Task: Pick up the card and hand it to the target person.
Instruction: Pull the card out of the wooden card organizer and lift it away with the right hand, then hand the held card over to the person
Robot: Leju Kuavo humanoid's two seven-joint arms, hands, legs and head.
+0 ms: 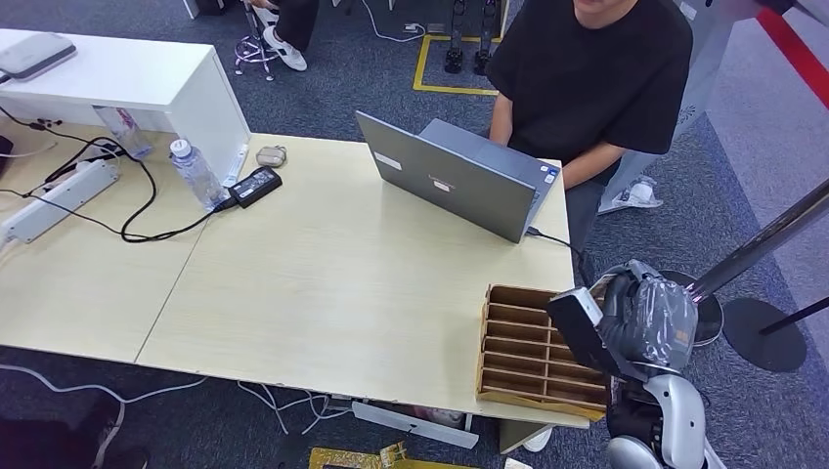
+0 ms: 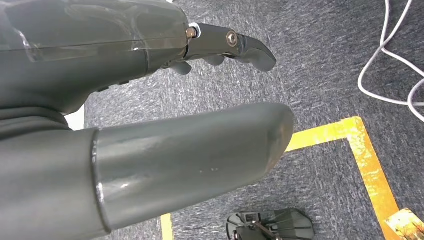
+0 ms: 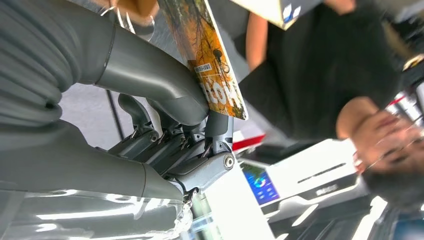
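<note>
Right hand (image 3: 165, 125) pinches the card (image 3: 210, 55) between thumb and fingers; card is orange-printed and stands clear of the table. In the head view the right hand (image 1: 640, 318) is raised just beside the wooden slotted rack (image 1: 523, 352) at the table's (image 1: 323, 283) corner. Person in black shirt (image 1: 596, 78) sits behind an open laptop (image 1: 455, 176). Left hand (image 2: 150, 125) hangs over carpet, fingers apart, holding nothing.

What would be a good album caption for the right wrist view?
Robot hand pinches a colourful card in front of a person in a black shirt.
</note>
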